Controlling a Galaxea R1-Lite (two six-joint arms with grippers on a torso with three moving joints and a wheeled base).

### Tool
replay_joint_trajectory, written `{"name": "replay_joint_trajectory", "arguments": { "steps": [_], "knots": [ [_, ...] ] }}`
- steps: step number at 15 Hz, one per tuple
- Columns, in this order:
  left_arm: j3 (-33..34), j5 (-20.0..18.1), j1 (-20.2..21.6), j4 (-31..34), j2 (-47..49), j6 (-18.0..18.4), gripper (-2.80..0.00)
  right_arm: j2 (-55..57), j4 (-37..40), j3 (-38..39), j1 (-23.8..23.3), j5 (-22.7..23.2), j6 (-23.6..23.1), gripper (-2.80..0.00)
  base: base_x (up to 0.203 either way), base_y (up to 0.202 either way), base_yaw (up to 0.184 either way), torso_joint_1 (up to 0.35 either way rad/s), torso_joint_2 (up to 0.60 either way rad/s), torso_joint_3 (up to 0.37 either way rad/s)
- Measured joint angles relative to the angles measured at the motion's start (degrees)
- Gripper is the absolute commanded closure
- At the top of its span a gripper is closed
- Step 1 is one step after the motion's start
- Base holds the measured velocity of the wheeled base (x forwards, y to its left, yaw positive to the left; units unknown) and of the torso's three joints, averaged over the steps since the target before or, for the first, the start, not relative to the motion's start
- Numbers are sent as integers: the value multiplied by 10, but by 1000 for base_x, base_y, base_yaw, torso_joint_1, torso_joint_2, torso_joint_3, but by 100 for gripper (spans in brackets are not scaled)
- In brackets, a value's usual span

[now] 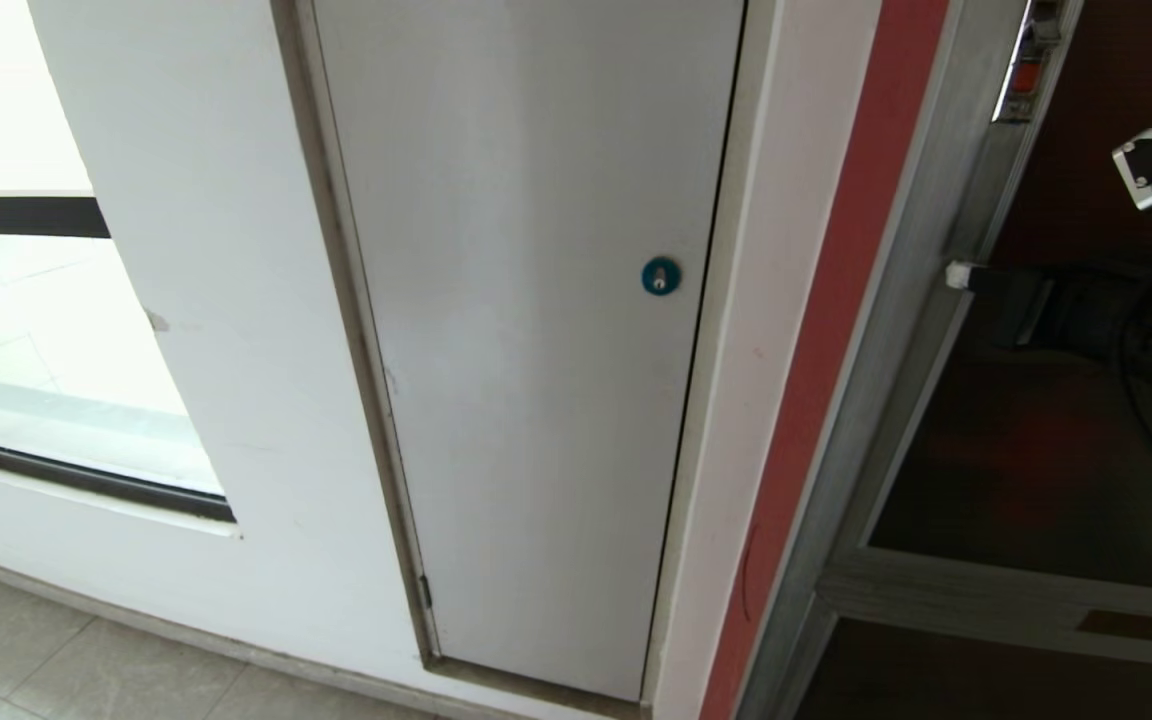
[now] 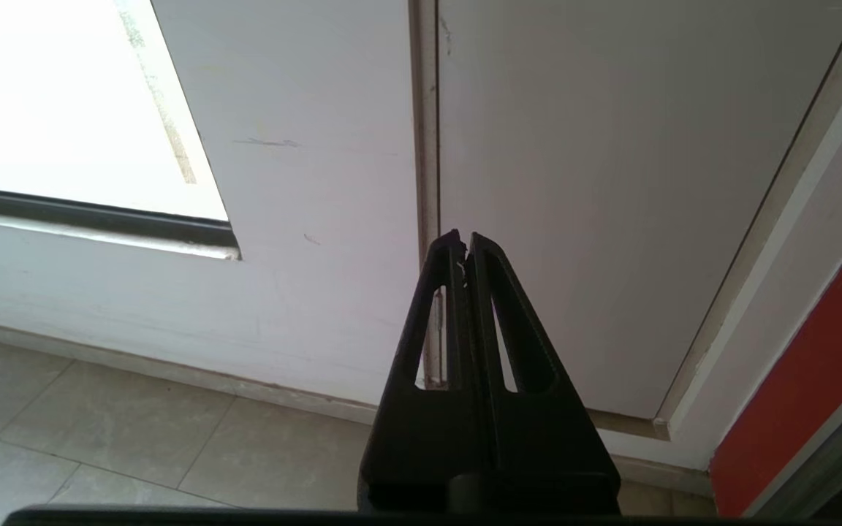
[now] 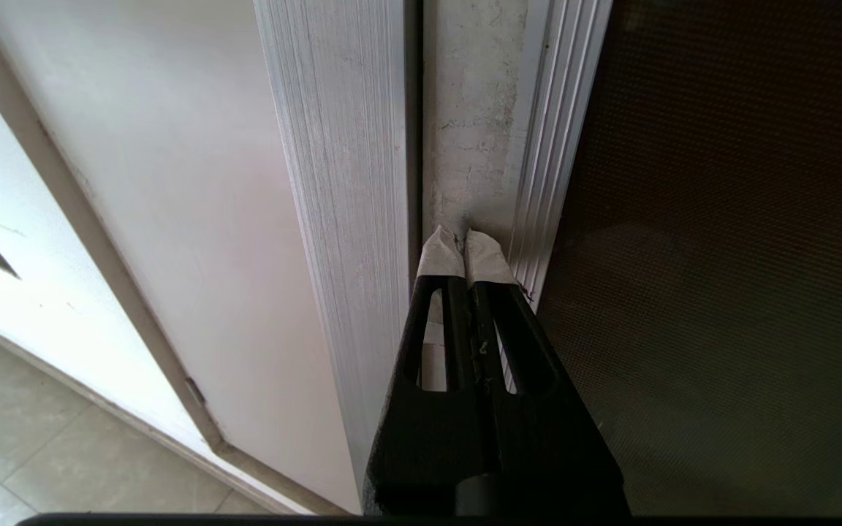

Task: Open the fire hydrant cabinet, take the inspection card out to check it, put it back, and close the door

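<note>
The fire hydrant cabinet point(image 1: 896, 330) stands at the right, with a silver frame and dark tinted glass. Its door point(image 1: 1036, 450) has a small red latch point(image 1: 1026, 75) near the top of its edge. My right gripper point(image 1: 956, 275) reaches in from the right, shut, its white-taped fingertips point(image 3: 439, 252) at the door's left edge. In the right wrist view my right gripper point(image 3: 465, 245) sits in the narrow gap between the cabinet's outer post point(image 3: 348, 183) and the door's ribbed frame point(image 3: 552, 146), where a rough grey surface shows. My left gripper point(image 2: 463, 241) is parked low, shut and empty. The inspection card is out of view.
A plain white door point(image 1: 536, 350) with a round blue lock point(image 1: 660, 276) fills the middle. A red strip point(image 1: 836, 330) borders the cabinet. A window point(image 1: 46, 380) is at the left above a tiled floor point(image 1: 56, 660). A lower dark panel carries a rectangular label point(image 1: 1126, 625).
</note>
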Motion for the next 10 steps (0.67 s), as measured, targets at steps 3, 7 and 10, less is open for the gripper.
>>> {"name": "replay_joint_trajectory", "arguments": {
  "steps": [3,7,10],
  "knots": [
    [0,0,0,0,0,0,0,-1,0,0,0,0,0,0,0,0,0,0,0,0],
    [0,0,0,0,0,0,0,-29,2,14,0,12,1,0,0,0,0,0,0,0],
    [0,0,0,0,0,0,0,-60,8,21,1,21,2,0,0,0,0,0,0,0]
  ]
}}
